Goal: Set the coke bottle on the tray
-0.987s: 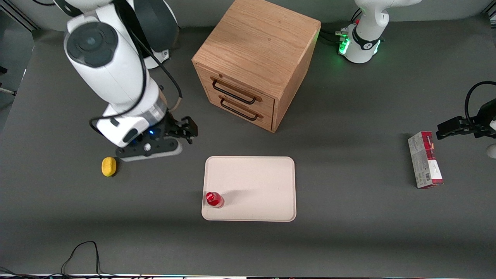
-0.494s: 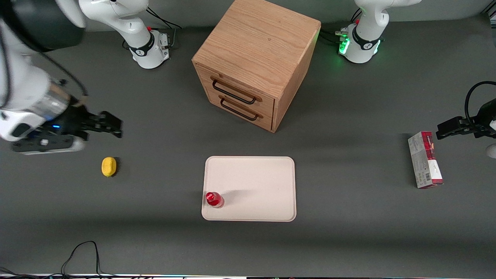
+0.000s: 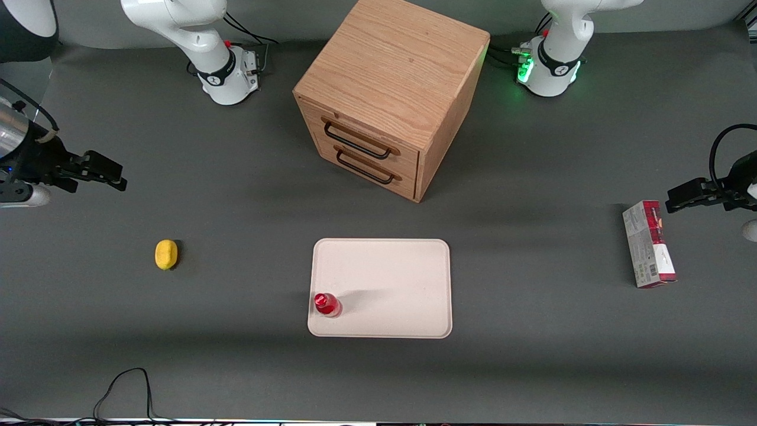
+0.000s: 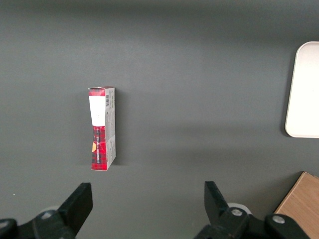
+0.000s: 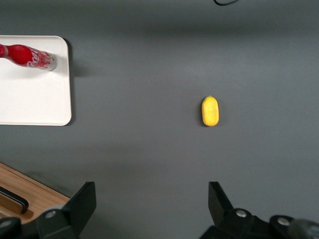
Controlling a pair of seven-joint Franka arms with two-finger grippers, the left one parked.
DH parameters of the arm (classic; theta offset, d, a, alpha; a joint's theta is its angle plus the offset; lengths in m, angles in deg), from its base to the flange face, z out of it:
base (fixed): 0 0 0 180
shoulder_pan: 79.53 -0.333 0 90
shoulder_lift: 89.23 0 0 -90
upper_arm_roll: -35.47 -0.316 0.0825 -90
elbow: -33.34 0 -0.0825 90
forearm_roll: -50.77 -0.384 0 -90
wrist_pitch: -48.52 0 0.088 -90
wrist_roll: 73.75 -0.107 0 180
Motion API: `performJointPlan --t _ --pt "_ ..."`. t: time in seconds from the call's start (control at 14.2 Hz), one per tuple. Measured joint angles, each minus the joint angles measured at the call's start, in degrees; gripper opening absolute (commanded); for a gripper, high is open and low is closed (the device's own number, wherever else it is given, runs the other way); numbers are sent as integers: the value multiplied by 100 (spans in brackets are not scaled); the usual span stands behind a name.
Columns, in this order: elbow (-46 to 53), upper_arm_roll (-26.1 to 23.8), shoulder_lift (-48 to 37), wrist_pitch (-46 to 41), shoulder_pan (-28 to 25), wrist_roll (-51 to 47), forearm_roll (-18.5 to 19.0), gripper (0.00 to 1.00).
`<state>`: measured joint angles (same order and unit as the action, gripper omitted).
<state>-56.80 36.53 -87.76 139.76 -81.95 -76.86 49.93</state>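
Coke bottle stands upright on the tray, gripper well away

The coke bottle (image 3: 326, 305) sits at the tray's (image 3: 390, 278) corner nearest the camera (about 7 o'clock from tray centre); a lemon (image 3: 166, 254) lies at 9 o'clock, then the gripper (image 3: 112, 176), jaws spread wide and empty, and farthest the wooden drawer cabinet (image 3: 387, 94)
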Motion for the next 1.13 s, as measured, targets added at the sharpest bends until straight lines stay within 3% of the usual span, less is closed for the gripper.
performJointPlan --t 1.13 --pt "-139 27 34 -21 89 11 63 100"
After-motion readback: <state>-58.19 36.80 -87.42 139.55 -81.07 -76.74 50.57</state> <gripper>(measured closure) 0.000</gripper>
